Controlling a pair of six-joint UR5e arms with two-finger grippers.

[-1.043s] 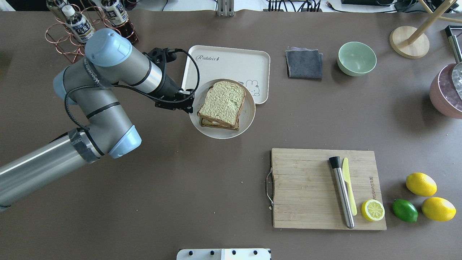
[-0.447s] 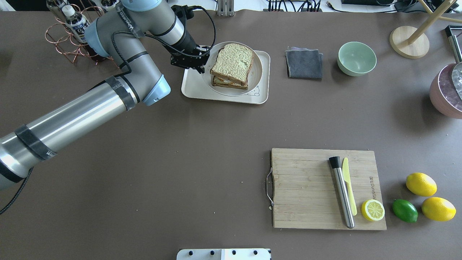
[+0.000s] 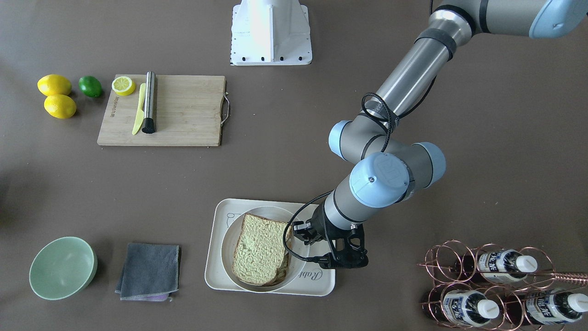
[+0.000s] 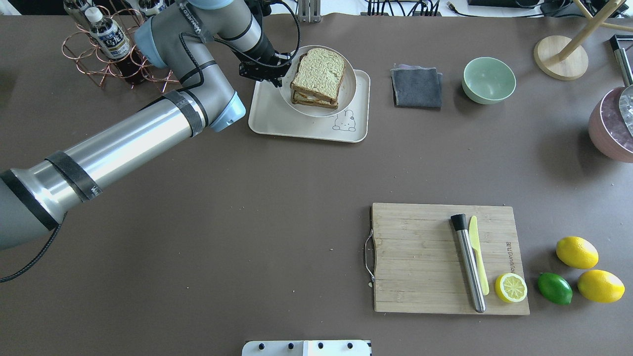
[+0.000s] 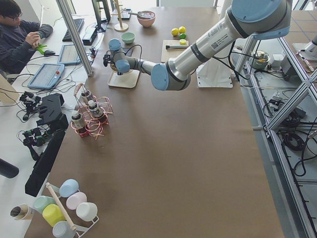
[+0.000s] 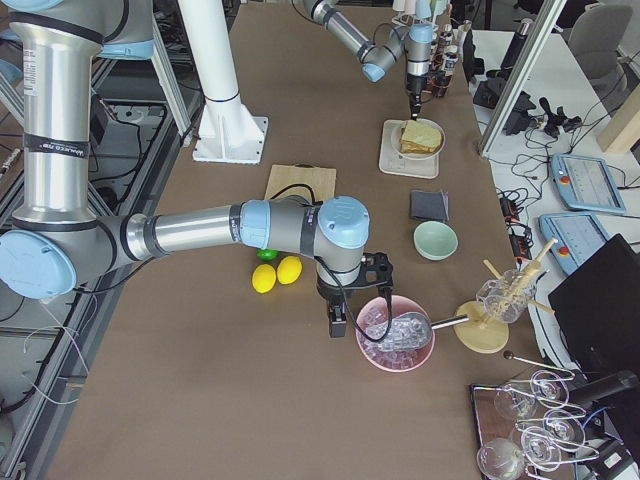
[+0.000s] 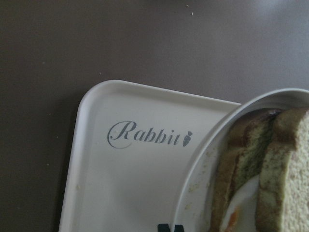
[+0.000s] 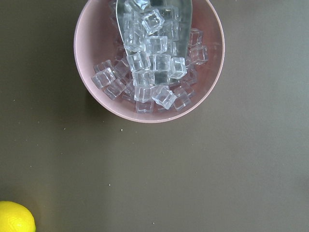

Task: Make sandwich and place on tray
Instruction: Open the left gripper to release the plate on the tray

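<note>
The sandwich (image 4: pixel 319 74), two greenish-tan bread slices with white egg between, lies on a round white plate (image 4: pixel 348 86). My left gripper (image 4: pixel 277 74) is shut on the plate's left rim and holds it over the cream tray (image 4: pixel 277 121). The front view shows the sandwich (image 3: pixel 259 248), the plate (image 3: pixel 227 250), the tray (image 3: pixel 216 271) and the gripper (image 3: pixel 298 239). The left wrist view shows the tray (image 7: pixel 120 183) with "Rabbit" and the sandwich (image 7: pixel 270 183). My right gripper (image 6: pixel 335 320) shows only in the right side view, so I cannot tell whether it is open or shut.
A copper bottle rack (image 4: pixel 106 44) stands left of the tray, close to my left arm. A grey cloth (image 4: pixel 417 87) and a green bowl (image 4: pixel 488 80) lie to its right. A cutting board (image 4: pixel 420 257) is nearer. A pink bowl of ice (image 8: pixel 149 58) sits under my right wrist.
My left arm has carried the plate with the sandwich away from the robot, from the tray's near edge to over the tray, and a little farther since 0.4 s ago.
</note>
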